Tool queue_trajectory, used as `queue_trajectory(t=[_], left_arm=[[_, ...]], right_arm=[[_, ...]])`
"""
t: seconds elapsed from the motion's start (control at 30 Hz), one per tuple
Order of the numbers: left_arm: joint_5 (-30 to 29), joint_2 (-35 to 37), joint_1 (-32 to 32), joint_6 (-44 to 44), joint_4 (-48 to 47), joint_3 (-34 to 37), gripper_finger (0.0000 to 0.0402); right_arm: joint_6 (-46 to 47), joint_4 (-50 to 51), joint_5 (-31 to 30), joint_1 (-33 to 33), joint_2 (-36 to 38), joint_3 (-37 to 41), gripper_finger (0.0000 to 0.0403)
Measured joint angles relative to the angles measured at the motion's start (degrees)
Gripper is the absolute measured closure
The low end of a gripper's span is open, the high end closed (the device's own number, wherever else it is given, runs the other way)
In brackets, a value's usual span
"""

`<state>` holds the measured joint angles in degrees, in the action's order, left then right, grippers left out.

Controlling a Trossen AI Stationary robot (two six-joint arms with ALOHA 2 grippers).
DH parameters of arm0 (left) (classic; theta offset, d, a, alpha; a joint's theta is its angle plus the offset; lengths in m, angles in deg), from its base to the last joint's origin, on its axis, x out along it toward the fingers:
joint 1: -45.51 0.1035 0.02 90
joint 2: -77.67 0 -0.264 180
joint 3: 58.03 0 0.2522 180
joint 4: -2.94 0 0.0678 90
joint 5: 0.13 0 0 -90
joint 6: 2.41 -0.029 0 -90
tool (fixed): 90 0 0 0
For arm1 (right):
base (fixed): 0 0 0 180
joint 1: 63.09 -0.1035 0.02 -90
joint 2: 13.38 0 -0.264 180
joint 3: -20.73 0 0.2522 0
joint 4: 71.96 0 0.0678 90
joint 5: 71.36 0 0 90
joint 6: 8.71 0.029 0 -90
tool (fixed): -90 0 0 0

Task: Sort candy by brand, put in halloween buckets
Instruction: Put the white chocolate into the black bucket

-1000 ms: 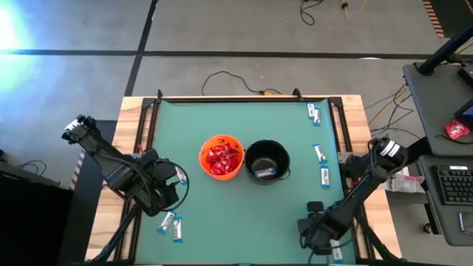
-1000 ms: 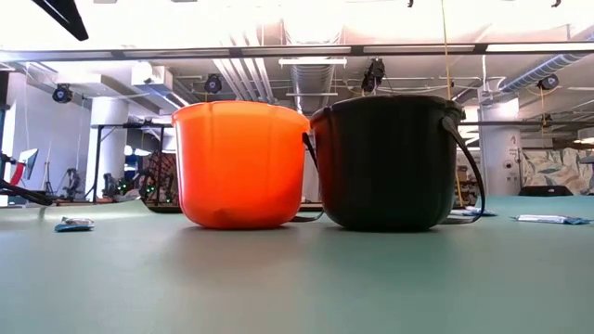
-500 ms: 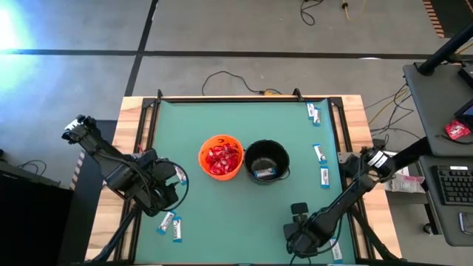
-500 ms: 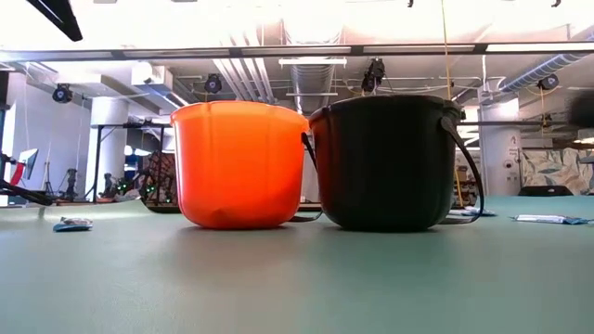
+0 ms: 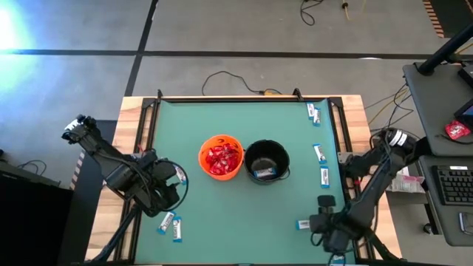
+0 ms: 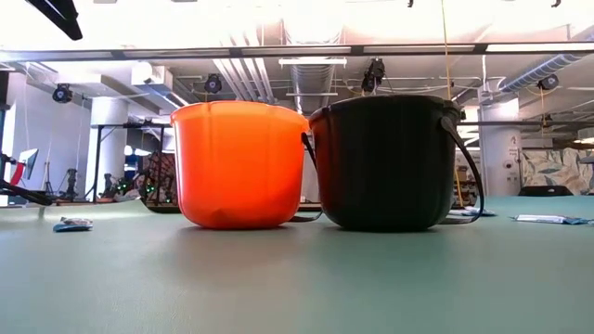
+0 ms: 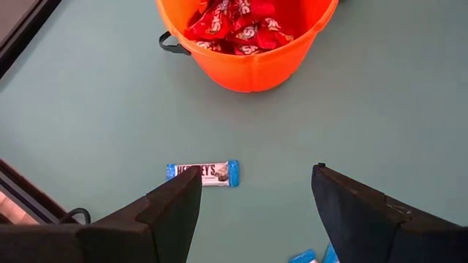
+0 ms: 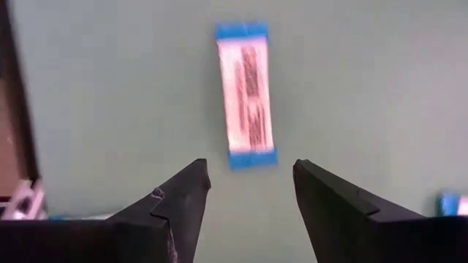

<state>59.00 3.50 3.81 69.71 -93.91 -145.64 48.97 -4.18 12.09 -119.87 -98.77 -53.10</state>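
Observation:
The orange bucket (image 5: 221, 157) holds red packets (image 7: 238, 22). The black bucket (image 5: 267, 161) stands touching its right side, with a white-and-blue bar (image 5: 264, 174) inside. My right gripper (image 5: 323, 224) hangs open above the table's near right part, and a flat bar (image 8: 246, 93) lies on the mat just ahead of its fingers, untouched. My left gripper (image 5: 166, 193) waits open over the near left part, above another bar (image 7: 203, 173). In the low view both buckets (image 6: 243, 165) (image 6: 385, 162) rest on their bases, and my left gripper's fingertip shows at the top left.
More white-and-blue bars lie loose: two at the near left (image 5: 171, 225), four along the right edge (image 5: 312, 112) (image 5: 319, 153) (image 5: 324, 176), one by the near right corner (image 5: 336, 257). The mat has a raised frame (image 5: 151, 111). Bare mat lies beyond the buckets.
My right gripper swung toward the table's left along the near edge, then came back toward the right edge and rose. A white-and-blue bar now lies bare on the mat just left of it, where none showed before. My left arm kept still.

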Motion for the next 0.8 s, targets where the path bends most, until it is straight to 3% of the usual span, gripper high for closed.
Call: queue_trajectory(t=[0.17,0.33,0.6,0.8], left_arm=[[0.00,-0.04,0.00,0.02,0.15,0.00,0.0159],[0.00,-0.04,0.00,0.01,0.16,0.02,0.0159],[1.30,-0.04,-0.01,0.01,0.14,0.04,0.0159],[1.42,-0.02,-0.13,0.02,0.15,0.04,0.0159]], right_arm=[[5.60,-2.71,1.41,-2.56,0.09,4.31,0.0208],[5.51,-8.10,1.25,-2.84,-1.92,5.03,0.0205],[12.01,-7.46,-1.06,-3.24,-2.28,5.56,0.0195],[10.38,-8.93,-1.01,-3.98,-2.21,6.77,0.0195]])
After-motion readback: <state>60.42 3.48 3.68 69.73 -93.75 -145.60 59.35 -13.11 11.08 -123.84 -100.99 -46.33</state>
